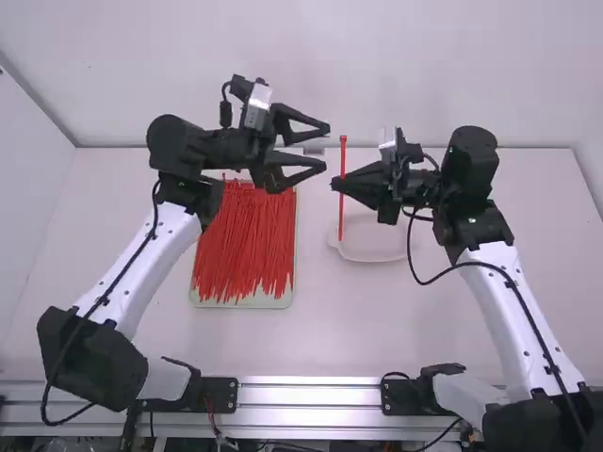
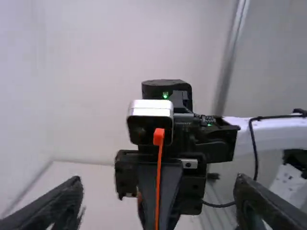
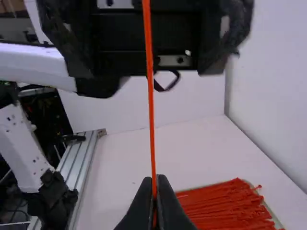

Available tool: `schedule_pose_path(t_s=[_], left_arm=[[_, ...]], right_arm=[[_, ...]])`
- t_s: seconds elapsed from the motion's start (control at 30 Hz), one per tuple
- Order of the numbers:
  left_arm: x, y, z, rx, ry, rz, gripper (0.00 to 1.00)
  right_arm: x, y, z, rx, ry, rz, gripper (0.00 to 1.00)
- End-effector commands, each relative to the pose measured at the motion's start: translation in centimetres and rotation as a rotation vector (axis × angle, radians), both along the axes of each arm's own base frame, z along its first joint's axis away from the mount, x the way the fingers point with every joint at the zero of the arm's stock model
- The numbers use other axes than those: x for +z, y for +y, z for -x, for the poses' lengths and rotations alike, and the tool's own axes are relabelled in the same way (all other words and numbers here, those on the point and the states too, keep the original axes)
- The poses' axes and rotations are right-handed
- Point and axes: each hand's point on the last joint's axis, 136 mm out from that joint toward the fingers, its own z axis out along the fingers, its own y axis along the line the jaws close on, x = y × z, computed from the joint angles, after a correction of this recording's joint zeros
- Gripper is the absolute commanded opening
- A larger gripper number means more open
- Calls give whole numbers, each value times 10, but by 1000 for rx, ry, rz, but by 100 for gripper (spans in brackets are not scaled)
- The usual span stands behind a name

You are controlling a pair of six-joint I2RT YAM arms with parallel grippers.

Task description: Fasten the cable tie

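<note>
A single red cable tie (image 1: 341, 193) stands upright above the table, its head (image 2: 159, 136) on top. My right gripper (image 1: 335, 185) is shut on its middle part, as the right wrist view shows, where the two fingertips (image 3: 142, 191) pinch the strap (image 3: 149, 96). My left gripper (image 1: 326, 146) hangs just left of the tie near its upper end, facing it, wide open with nothing held. Its fingers (image 2: 53, 208) spread far apart on either side of the tie without touching it.
A flat tray (image 1: 243, 299) heaped with several red cable ties (image 1: 247, 240) lies under the left arm. A white plate (image 1: 369, 250) sits below the held tie. White walls close in the back and left of the table.
</note>
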Motion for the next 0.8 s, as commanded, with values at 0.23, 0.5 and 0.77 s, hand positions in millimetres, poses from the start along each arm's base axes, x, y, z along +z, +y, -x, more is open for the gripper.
schedule_pose_path(t_s=[0.23, 0.5, 0.77], left_arm=[[11, -6, 8, -35, 14, 5, 51], [13, -11, 12, -47, 14, 11, 39], [13, -11, 11, -44, 35, 14, 2]], right_arm=[[14, 8, 10, 17, -21, -9, 0], [14, 12, 9, 6, -17, -6, 0], [14, 12, 9, 5, -17, -6, 0]])
